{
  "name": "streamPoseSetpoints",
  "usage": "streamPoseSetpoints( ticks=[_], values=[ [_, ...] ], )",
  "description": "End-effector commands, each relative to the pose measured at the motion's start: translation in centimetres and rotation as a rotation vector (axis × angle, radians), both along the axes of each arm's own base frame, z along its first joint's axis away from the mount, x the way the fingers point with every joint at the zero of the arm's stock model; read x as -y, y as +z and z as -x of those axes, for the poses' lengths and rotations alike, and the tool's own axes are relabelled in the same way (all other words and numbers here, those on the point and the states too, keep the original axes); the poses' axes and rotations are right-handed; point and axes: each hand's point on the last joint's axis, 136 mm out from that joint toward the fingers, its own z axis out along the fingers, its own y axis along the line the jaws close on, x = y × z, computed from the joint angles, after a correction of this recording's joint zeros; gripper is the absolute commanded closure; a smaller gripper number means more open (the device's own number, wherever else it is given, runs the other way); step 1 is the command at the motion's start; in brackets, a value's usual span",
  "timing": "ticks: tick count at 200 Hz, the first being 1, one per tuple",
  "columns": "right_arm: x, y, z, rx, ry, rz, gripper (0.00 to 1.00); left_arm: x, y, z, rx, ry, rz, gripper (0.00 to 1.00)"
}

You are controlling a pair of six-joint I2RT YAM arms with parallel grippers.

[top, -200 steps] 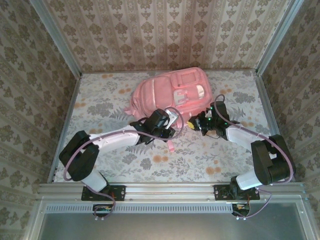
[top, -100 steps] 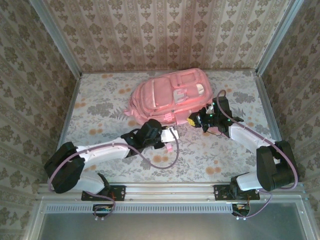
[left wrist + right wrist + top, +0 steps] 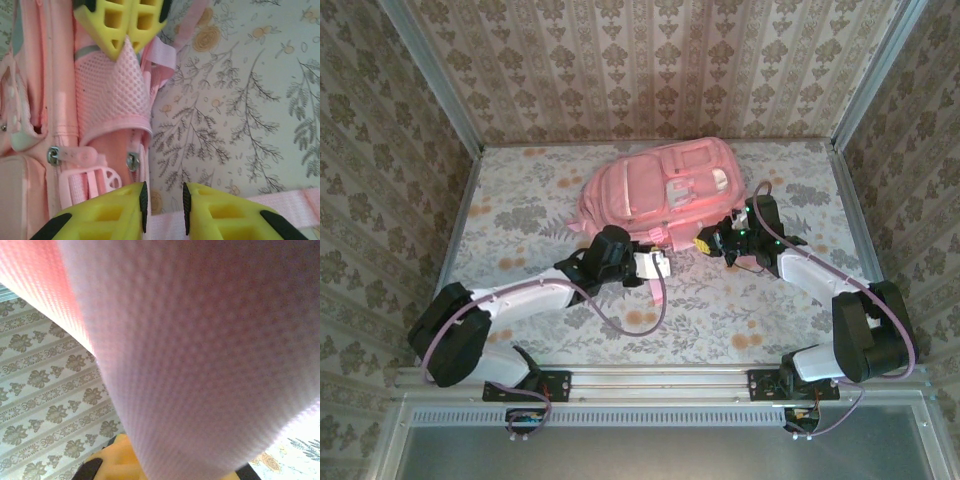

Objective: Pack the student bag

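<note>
The student bag, big and pink, lies flat at the back middle of the table. My right gripper is at the bag's near right corner. In the left wrist view its yellow tips are shut on the edge of the bag's mesh side pocket. That pink mesh hangs close over the right wrist camera, above a yellow finger. My left gripper hovers just in front of the bag's near edge. The left gripper has its jaws narrowly apart, over a loose pink strap lying across the tabletop.
Two zip pulls and a pink buckle sit on the bag beside my left fingers. Wallpapered walls close in the table on three sides. Floral tabletop lies bare to the left. A purple cable loop hangs from the left arm.
My left arm rose a little and drew its gripper back off the bag's near edge, jaws narrowing a little. The right gripper shifted slightly toward the bag and kept its hold.
</note>
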Motion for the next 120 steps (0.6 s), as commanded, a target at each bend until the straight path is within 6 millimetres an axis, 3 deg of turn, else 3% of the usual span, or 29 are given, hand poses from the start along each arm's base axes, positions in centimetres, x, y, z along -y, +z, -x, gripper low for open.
streamPoseSetpoints(
  ticks=[1,88,120],
  values=[
    [-1.8,4.1,1.5,0.114,0.131,-0.113,1.0,1.2,1.3,-0.9,0.021,-0.03,0.032,0.72],
    [-1.8,4.0,1.7,0.11,0.13,-0.116,1.0,1.5,-1.5,-3.1,-0.044,0.013,-0.018,0.73],
    [-1.8,3.9,1.6,0.108,0.127,-0.12,1.0,1.6,-1.3,-3.8,-0.03,0.038,-0.003,0.76]
  ],
)
